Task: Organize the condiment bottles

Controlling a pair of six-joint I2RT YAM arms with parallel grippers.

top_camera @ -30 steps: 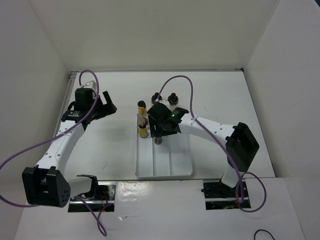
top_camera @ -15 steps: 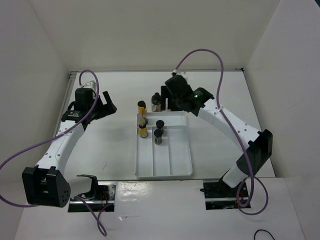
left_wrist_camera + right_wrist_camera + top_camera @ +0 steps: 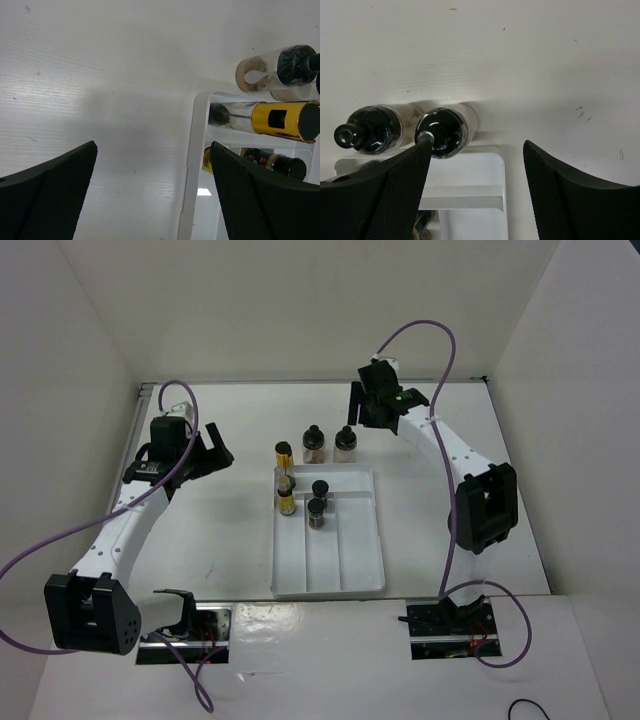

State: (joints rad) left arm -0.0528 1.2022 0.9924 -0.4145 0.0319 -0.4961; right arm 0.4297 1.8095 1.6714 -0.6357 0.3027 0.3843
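Observation:
Several small black-capped jars stand in the white tray (image 3: 360, 540): a yellow-topped jar (image 3: 284, 453) and an amber jar (image 3: 287, 503) in the left section, and two dark jars (image 3: 318, 500) in the middle section. Two pale jars (image 3: 312, 443) (image 3: 346, 443) stand on the table just behind the tray. My right gripper (image 3: 368, 415) is open and empty, behind and right of them. In the right wrist view the gripper (image 3: 477, 145) shows both jars (image 3: 442, 131) (image 3: 370, 132). My left gripper (image 3: 215, 448) is open and empty, left of the tray, and shows in the left wrist view (image 3: 152, 145).
White walls enclose the table at the back and both sides. The tray's right section (image 3: 362, 510) holds nothing. In the left wrist view the tray's left rim (image 3: 192, 150) lies between my fingers, with the yellow-topped jar (image 3: 280, 120) beyond it.
My right gripper left a dark jar standing in the tray's middle section, then rose and swung back to the far right, past the two pale jars. The left arm has not moved.

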